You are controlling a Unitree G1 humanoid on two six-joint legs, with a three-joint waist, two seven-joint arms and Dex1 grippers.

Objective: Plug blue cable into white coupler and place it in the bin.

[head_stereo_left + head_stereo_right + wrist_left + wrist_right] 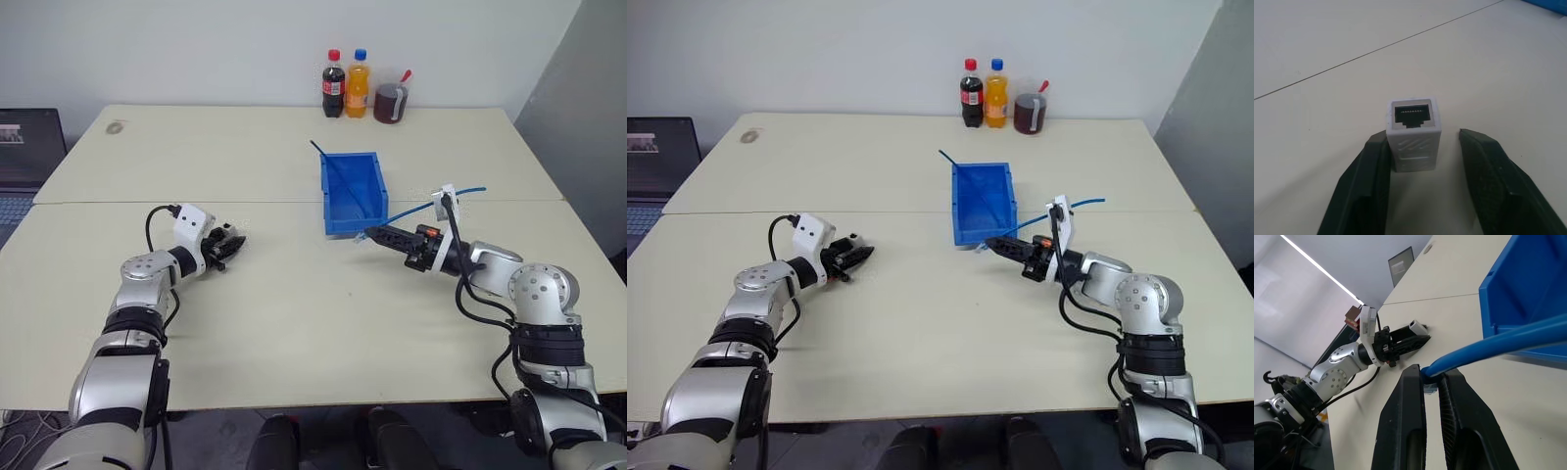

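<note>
My left end effector [1422, 161] sits low over the table [294, 323] at about 9 o'clock. The white coupler [1413, 133] stands between its 2 fingers, touching 1 finger [1364, 191] with a gap to the other, its dark socket facing the wrist camera. My right end effector [1432, 379], at 3 o'clock, is clamped on the blue cable [416, 211] near its plug tip. The cable trails back past my wrist. The bin [338, 223] stands at 12 o'clock, just beyond that tip.
</note>
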